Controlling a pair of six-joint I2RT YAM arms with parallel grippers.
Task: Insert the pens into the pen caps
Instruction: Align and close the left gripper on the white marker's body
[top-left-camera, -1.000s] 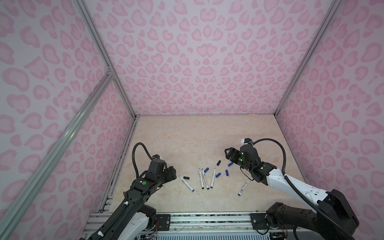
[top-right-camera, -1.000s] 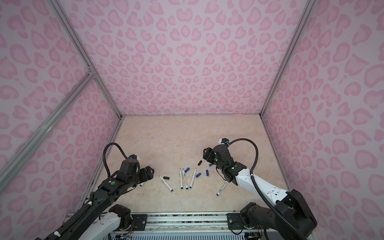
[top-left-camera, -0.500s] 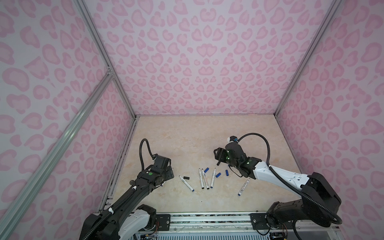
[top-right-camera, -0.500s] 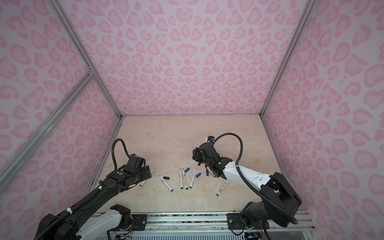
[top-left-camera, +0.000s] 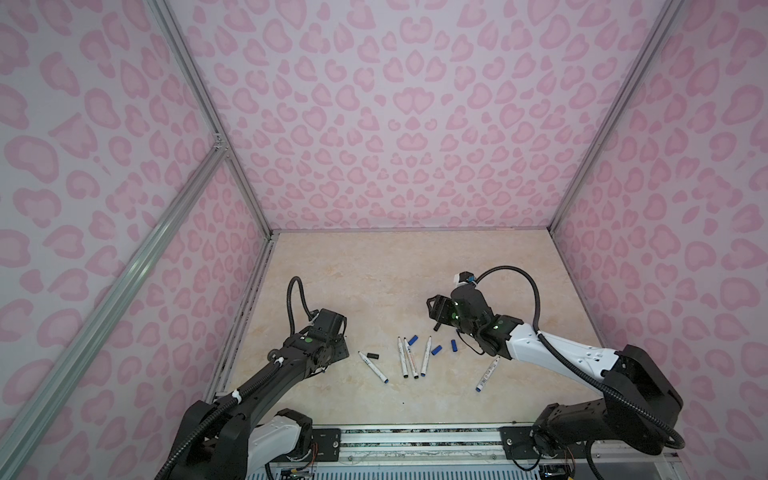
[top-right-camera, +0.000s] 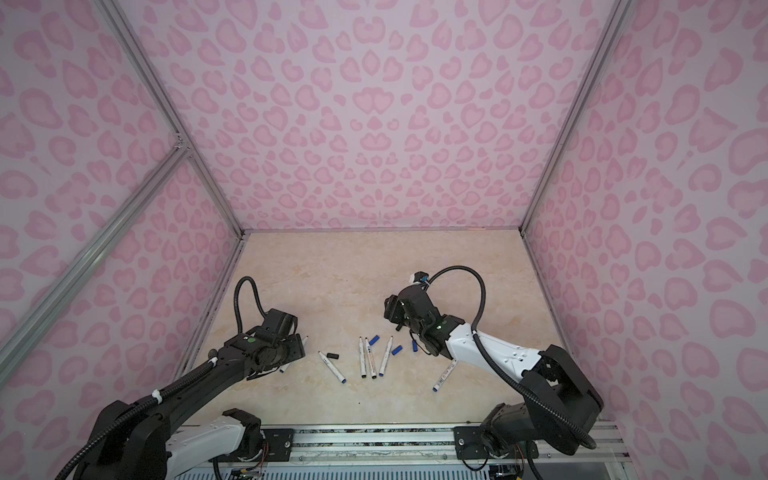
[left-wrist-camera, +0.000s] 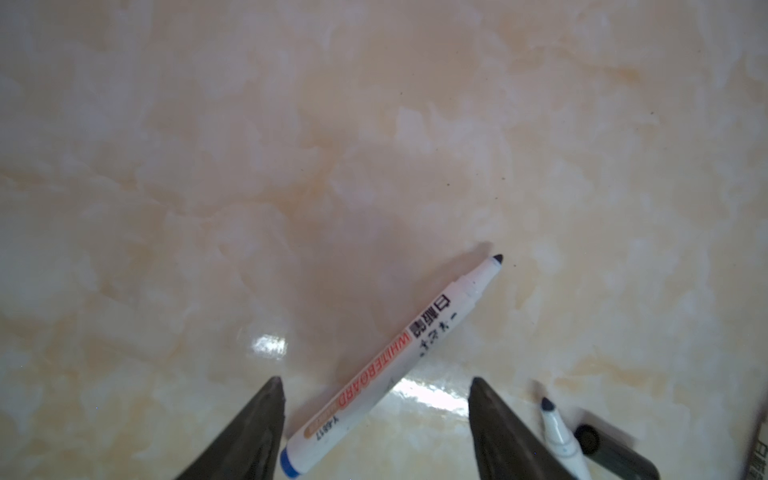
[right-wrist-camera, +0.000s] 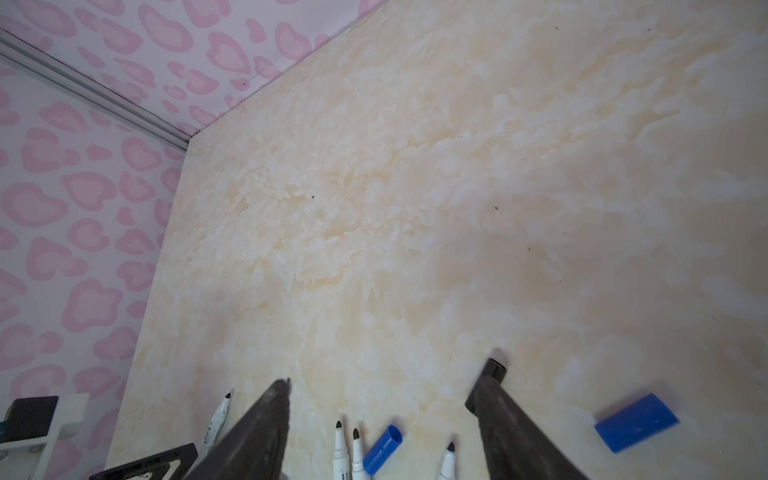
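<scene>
White pen (left-wrist-camera: 395, 357) flat, tip away from left end effector (left-wrist-camera: 376, 380)

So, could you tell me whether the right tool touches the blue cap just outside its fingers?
Apart: the right wrist view shows bare table between the right tool and the blue cap.
</scene>
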